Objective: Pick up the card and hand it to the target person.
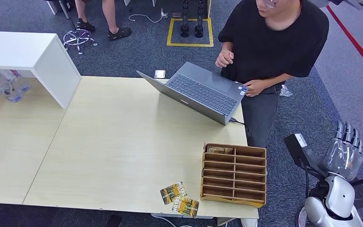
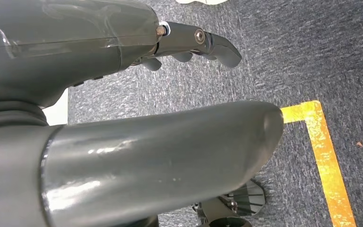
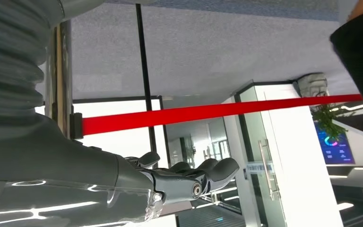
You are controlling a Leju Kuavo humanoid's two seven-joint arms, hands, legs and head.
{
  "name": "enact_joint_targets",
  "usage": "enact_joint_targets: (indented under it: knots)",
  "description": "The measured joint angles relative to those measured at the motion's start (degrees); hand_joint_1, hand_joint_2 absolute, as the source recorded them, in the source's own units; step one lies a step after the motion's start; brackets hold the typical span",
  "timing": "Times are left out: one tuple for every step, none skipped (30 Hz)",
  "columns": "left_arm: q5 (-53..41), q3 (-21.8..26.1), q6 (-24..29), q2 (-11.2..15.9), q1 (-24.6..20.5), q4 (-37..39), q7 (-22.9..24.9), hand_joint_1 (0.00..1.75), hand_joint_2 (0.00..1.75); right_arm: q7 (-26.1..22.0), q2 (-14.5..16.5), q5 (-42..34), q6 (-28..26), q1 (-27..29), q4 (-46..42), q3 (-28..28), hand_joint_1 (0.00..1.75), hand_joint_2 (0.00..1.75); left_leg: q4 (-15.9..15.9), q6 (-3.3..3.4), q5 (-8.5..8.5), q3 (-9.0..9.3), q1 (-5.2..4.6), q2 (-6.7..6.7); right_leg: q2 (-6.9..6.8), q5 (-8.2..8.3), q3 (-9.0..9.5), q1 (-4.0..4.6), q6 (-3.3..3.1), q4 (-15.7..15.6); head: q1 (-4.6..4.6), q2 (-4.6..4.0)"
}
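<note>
Head view: two cards (image 1: 179,198) lie at table (image 1: 113,142) near edge, just beside wooden organizer (image 1: 234,174); person (image 1: 269,52) at laptop (image 1: 203,92); right hand (image 1: 344,150) raised off-table, fingers extended, empty. Left wrist: left hand (image 2: 123,118) over carpet, fingers loosely curled, holding nothing. Right wrist: fingers (image 3: 208,172) slightly bent, empty.

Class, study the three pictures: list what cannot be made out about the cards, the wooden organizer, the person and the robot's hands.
- Cards: head view, print too small to read.
- Wooden organizer: head view, slot contents in shadow.
- Person: head cut off by the head view's top edge.
- Left hand: left wrist view, nearest finger hides most of the others.
- Right hand: head view, seen from behind; palm hidden.
</note>
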Motion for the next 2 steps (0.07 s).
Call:
enact_joint_targets:
  knots:
    - [0.0,0.0,0.0,0.0,0.0,0.0,0.0,0.0,0.0,-0.1,0.0,0.0,-0.1,0.3,-0.6,0.0,0.0,1.75,0.0,0.0,0.0,-0.01,0.0,0.0,0.0,0.0,0.0,0.0,0.0,0.0,0.01,0.0]
    - [0.1,0.0,0.0,0.0,0.0,0.0,0.0,0.0,0.0,-0.1,0.0,0.0,-0.2,0.4,-0.9,0.0,0.0,1.75,0.0,0.0,0.0,-0.01,0.0,0.0,0.0,0.0,0.0,0.0,0.0,0.0,0.0,0.0]
